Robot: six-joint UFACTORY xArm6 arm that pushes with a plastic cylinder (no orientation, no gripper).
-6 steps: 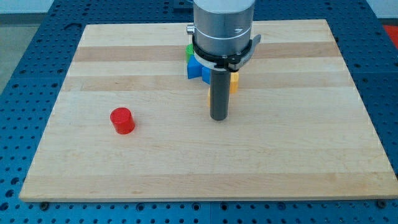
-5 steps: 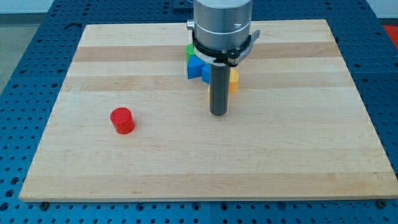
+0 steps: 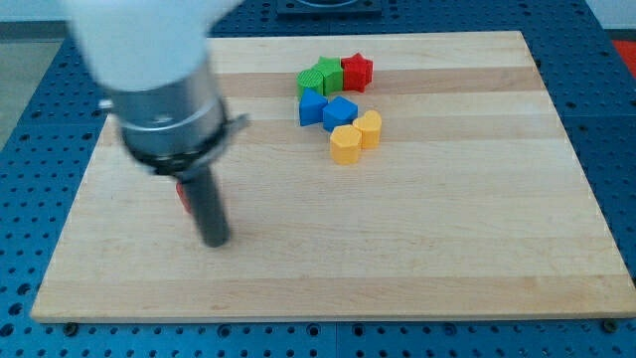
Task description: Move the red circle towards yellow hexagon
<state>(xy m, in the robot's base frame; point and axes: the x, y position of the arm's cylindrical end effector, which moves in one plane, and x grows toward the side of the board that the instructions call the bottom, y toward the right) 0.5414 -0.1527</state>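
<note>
- The arm [image 3: 149, 80] stands over the view's left side of the wooden board [image 3: 447, 249], blurred in the picture.
- My tip [image 3: 216, 242] rests on the board toward the view's lower left; the dark rod rises from it into the grey collar above.
- There are no fingers on this arm, only the bare rod, and it has hold of nothing.
- The red circle [image 3: 181, 196] is almost wholly hidden behind the rod; only a thin red sliver shows at the rod's left edge, just above the tip in the view. I cannot tell whether rod and block touch.
- The yellow hexagon [image 3: 345, 144] sits well apart from the tip, toward the view's upper right, near the board's middle.
- A second yellow block [image 3: 369, 129] touches the hexagon on its upper right; its shape is hard to make out.
- Just above the yellows lie two blue blocks, one [image 3: 312, 107] to the left and one [image 3: 340, 112] to the right, pressed together.
- Farther toward the view's top, a green block [image 3: 321, 76] sits beside a red star [image 3: 356, 72], the two touching.
- No trays or bins are on the board; every block lies on the bare wood.
- The board rests on a blue perforated table [image 3: 30, 129].
</note>
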